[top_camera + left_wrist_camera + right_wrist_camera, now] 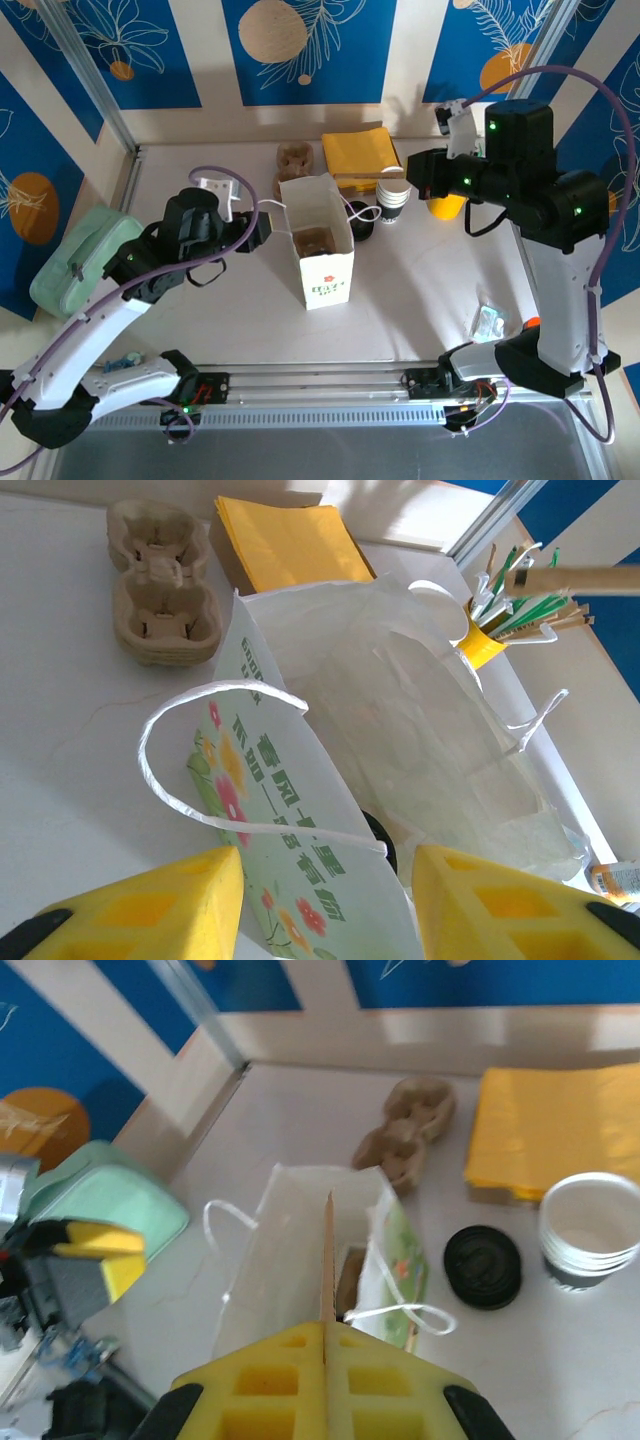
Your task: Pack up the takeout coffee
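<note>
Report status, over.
Left gripper open, facing paper bag. Right gripper shut on thin brown strip, aimed at bag. Something brown inside bag, can't identify.

Top view: bright, even overhead light, sharp detail, clean colours. The pale laminate table (420,300) carries soft-edged grey shadows beside the white printed paper bag (325,275) and under the arms. A washed-out band runs along the cream back wall (300,118) — mild glare.

Left wrist view: strong light from the rear, so the bag's thin sides glow semi-translucent. The left gripper (328,860) has yellow foam pads (150,910) v. close to the lens, and they look soft.

Right wrist view: hazy, low contrast throughout — the white open paper cup (592,1222) is near blown out at its rim. The right gripper (327,1332) and the thin tan strip (327,1250) it pinches are blurred.
</note>
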Tool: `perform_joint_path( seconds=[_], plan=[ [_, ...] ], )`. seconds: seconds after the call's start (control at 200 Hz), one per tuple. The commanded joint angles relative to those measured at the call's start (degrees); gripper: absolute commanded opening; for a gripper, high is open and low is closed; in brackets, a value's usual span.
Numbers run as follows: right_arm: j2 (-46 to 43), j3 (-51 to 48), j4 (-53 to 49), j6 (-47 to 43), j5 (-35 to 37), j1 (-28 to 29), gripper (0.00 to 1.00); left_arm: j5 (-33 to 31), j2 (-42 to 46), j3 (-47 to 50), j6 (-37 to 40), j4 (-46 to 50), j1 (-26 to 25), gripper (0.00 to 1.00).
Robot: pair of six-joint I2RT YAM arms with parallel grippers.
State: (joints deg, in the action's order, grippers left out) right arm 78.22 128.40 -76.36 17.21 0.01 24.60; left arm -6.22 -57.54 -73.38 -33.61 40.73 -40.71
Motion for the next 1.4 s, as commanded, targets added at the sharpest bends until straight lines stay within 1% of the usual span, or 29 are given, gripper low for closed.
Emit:
perform_joint_path(
  seconds=[0.0, 0.165, 0.285, 0.37, 0.575, 0.79, 0.925, 1.271, 1.396],
  plan=[
    [1.31, 0.02, -2.57, 1.46, -3.44, 2.57, 0.0, -1.58, 1.24, 0.79, -0.44, 0.97, 0.48, 0.48],
    [4.31, -1.36, -2.19, 1.65, -1.29, 7.07, 0.0, -1.52, 1.28, 1.22, -0.51, 0.84, 0.58, 0.48],
    [7.96, -0.1, -3.07, 1.52, 2.26, 10.01, 0.0, -1.43, 1.15, 1.4, -0.71, 0.77, 0.6, 0.48],
    [10.91, 0.84, -3.66, 1.38, 4.68, 11.22, 0.0, -1.52, 1.2, 1.44, -0.78, 0.75, 0.55, 0.48],
    [16.91, 2.5, -4.14, 0.01, 7.98, 13.91, 0.0, -1.6, 0.95, 1.84, -0.88, 0.62, 0.52, 0.48],
    [22.53, 4.79, -4.5, -0.43, 8.76, 15.58, 0.0, -1.79, 0.14, 1.77, -0.67, 0.48, 0.54, 0.48],
    [24.59, 4.8, -3.33, -0.59, 8.77, 16.33, 0.0, -1.47, 0.04, 2.14, -0.79, 0.05, 0.49, 0.48],
    [28.51, 3.7, 0.24, 0.01, 9.25, 16.36, 0.0, -1.3, 0.06, 2.7, -0.76, 0.13, 0.55, 0.48],
    [30.75, 5.09, 0.04, 0.1, 9.27, 16.36, 0.0, -1.12, 0.23, 2.83, -0.87, 0.23, 0.54, 0.48]
  ],
)
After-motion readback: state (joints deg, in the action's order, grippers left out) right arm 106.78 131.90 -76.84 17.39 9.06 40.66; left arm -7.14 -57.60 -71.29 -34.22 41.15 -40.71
